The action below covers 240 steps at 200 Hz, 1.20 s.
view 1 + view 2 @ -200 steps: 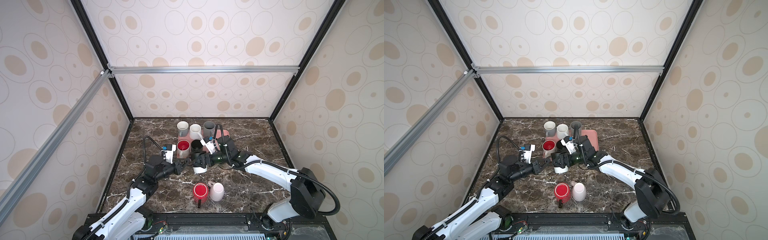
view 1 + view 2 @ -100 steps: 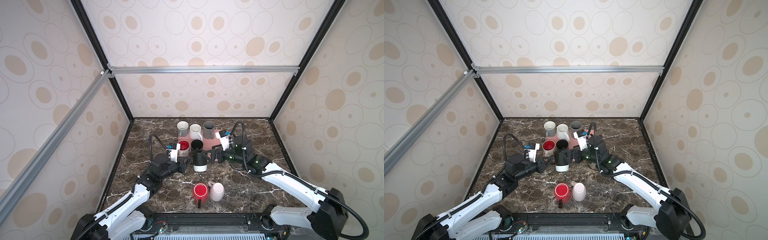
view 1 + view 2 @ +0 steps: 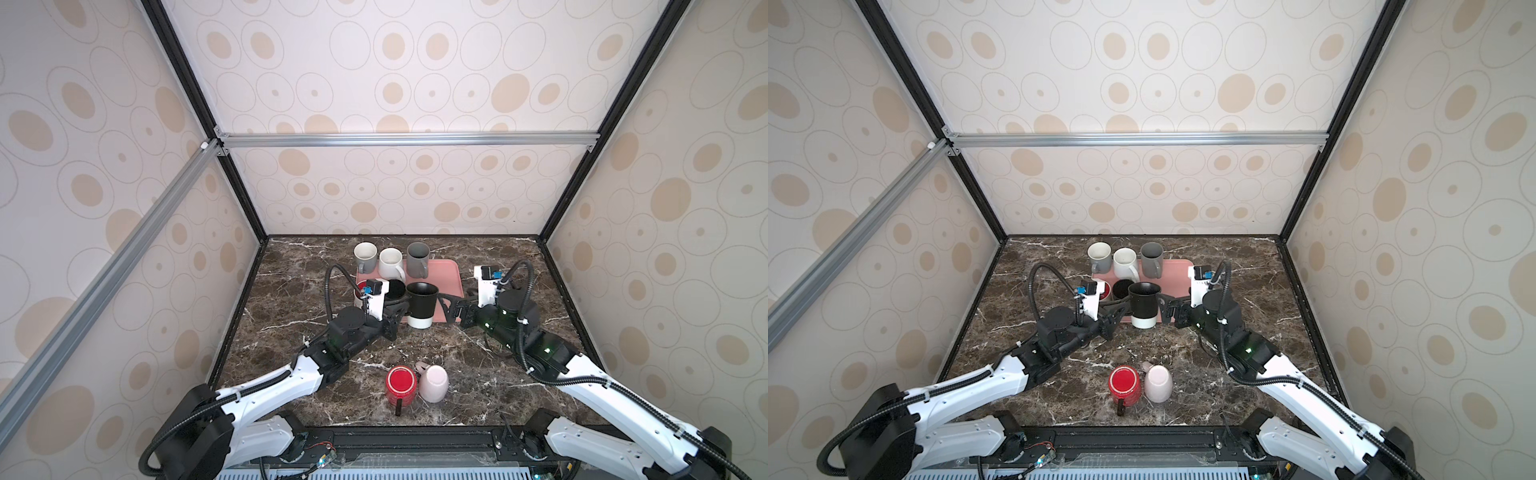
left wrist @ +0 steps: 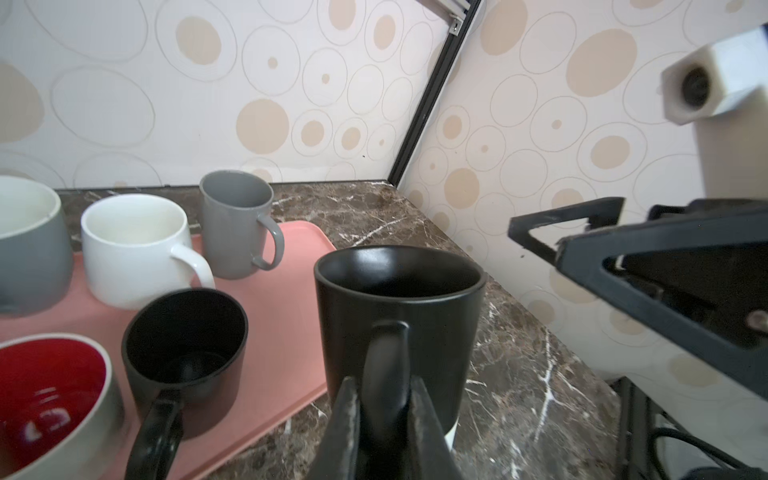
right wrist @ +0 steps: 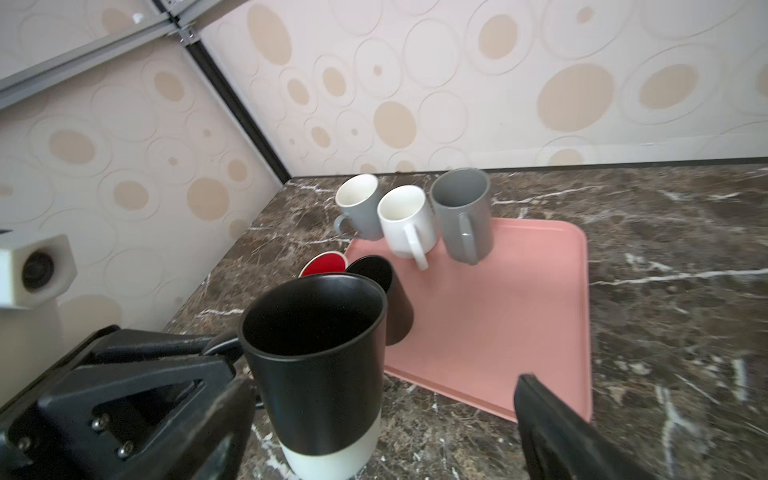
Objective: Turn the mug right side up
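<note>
**A:** Where is the tall black ceramic mug with the white base [image 3: 422,305] sitting?

**B:** Upright. The left gripper [image 4: 384,399] is clamping its handle, fingers closed tight. The right gripper [image 3: 449,311] is gaping empty just beside it.

**A:** Handling?

**B:** Probably rigid, slick and breakable; the handle is offering the surest hold.

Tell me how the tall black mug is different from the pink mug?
The black mug stands upright, opening up; the pink mug shows no opening. The black mug is held by its handle in the left end effector; the pink mug sits free beside a red mug. Both have a handle.
</note>
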### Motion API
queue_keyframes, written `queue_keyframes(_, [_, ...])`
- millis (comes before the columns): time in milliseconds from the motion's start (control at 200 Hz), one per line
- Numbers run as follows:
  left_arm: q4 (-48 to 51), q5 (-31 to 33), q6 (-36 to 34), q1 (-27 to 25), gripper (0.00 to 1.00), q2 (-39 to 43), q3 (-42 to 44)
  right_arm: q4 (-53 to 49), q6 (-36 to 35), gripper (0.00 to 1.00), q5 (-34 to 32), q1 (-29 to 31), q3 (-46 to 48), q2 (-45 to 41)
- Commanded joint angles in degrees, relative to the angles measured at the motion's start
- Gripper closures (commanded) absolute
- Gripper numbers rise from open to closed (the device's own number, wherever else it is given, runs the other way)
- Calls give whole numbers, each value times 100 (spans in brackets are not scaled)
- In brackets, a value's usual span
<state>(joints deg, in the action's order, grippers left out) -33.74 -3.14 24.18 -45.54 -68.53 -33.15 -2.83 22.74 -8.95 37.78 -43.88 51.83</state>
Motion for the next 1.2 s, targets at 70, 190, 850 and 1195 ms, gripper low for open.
queue_keyframes(70, [-2110,1081,-955,-261,100,-595,-380,-237,-155,1,-1229,-53,157,-705])
queue_keyframes(190, [-2624,1193,-1257,-280,100,-1112,-380,-338,-200,1,-1473,-70,211,-1063])
queue_keyframes(850, [-2859,823,-1663,-201,100,-3329,-1233,-574,-237,1,-1605,-130,122,-1207])
queue_keyframes(1195, [-2807,950,-1756,-69,100,-3723,-1281,-641,-262,1,-1536,-172,95,-1184])
